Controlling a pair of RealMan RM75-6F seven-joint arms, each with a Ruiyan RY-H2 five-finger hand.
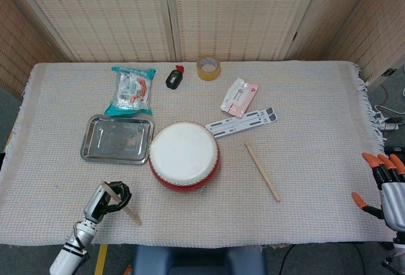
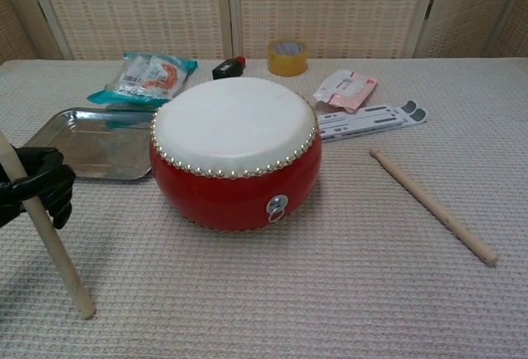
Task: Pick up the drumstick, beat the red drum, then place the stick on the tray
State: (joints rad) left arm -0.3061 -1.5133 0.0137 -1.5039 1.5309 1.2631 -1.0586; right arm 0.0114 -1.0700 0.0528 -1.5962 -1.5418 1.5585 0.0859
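Woven-cloth table [image 1: 304, 123]: black left hand [image 2: 33, 184] fingers clamp 1 wooden drumstick [image 2: 49, 239]; suggest swinging tip onto round red drum [image 2: 236, 151] squarely.

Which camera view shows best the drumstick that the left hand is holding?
The chest view: the held drumstick appears large and steeply tilted in the left hand, though its top is cut off. The head view shows it whole but small.
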